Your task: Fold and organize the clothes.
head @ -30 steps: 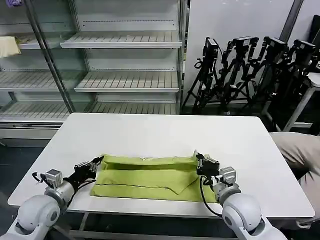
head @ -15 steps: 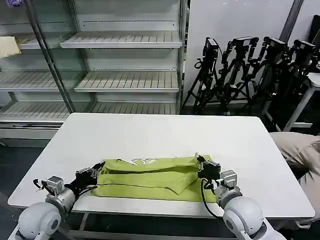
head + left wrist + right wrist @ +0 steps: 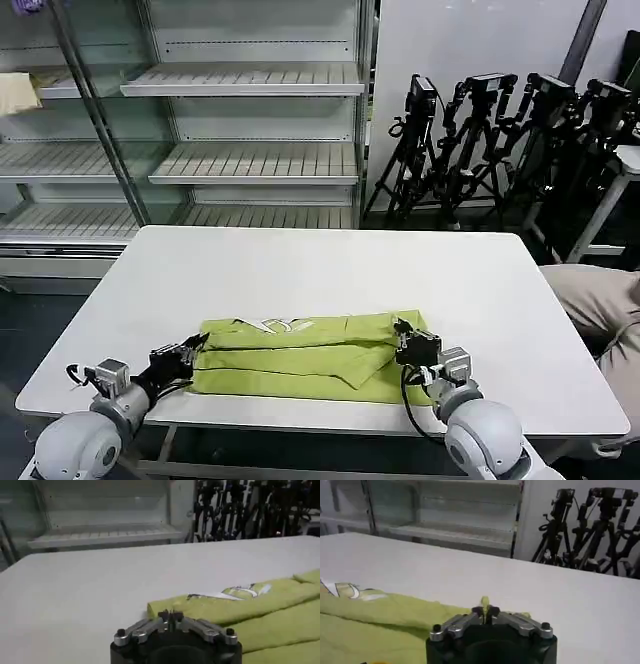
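Note:
The lime yellow-green T-shirt [image 3: 300, 362] lies folded into a long band near the table's front edge, with its white print [image 3: 278, 324] showing along the far side. At the band's left end my left gripper [image 3: 195, 346] is shut on the cloth's edge. In the left wrist view the left gripper [image 3: 170, 615] has its fingertips together against the T-shirt's [image 3: 260, 615] corner. My right gripper [image 3: 403, 340] is shut on the right end. In the right wrist view a sliver of the T-shirt [image 3: 380, 625] sticks up between the right gripper's [image 3: 485, 611] tips.
The white table [image 3: 320, 265] has bare room behind and beside the shirt. Glass-fronted shelves [image 3: 250, 120] stand behind it, with a pale cream cloth [image 3: 18, 92] on one. Black tripods [image 3: 500, 130] are at the back right. A person's beige trouser leg is at the table's right edge.
Both grippers have drawn back towards me and lowered, pulling the upper layer of the shirt over. The white print has come into sight on the far side.

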`<state>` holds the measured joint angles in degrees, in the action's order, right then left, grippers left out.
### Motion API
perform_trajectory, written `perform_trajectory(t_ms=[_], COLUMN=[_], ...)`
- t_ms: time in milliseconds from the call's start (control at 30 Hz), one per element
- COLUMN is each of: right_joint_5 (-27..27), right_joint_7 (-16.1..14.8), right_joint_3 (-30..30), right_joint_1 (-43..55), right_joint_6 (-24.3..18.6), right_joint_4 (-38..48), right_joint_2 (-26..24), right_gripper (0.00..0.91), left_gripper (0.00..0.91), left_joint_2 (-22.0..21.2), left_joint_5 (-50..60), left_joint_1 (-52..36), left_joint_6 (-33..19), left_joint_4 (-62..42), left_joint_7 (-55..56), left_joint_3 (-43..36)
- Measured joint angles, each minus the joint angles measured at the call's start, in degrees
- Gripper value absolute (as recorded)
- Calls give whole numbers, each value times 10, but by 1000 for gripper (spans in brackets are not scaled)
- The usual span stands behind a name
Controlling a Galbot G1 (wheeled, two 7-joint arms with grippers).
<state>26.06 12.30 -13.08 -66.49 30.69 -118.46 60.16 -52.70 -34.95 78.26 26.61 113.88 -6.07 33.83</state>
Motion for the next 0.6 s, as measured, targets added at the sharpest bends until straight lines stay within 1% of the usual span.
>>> perform_trajectory(t_ms=[300,600], right_joint_5=[-5,-6], right_joint_7=[-13,-16], right_joint_3=[-27,-46], right_joint_1=[-26,-46], right_joint_6=[-6,-9], right_joint_4=[-23,-29], right_joint_2=[-11,-9], right_gripper=[907,907], left_gripper=[907,907], left_joint_2=[-4,-26], left_joint_5=[-19,-63], left_joint_1=[20,15], left_joint_6=[7,19], left_joint_4=[30,31], left_joint_7=[29,109], left_joint_3=[14,-15])
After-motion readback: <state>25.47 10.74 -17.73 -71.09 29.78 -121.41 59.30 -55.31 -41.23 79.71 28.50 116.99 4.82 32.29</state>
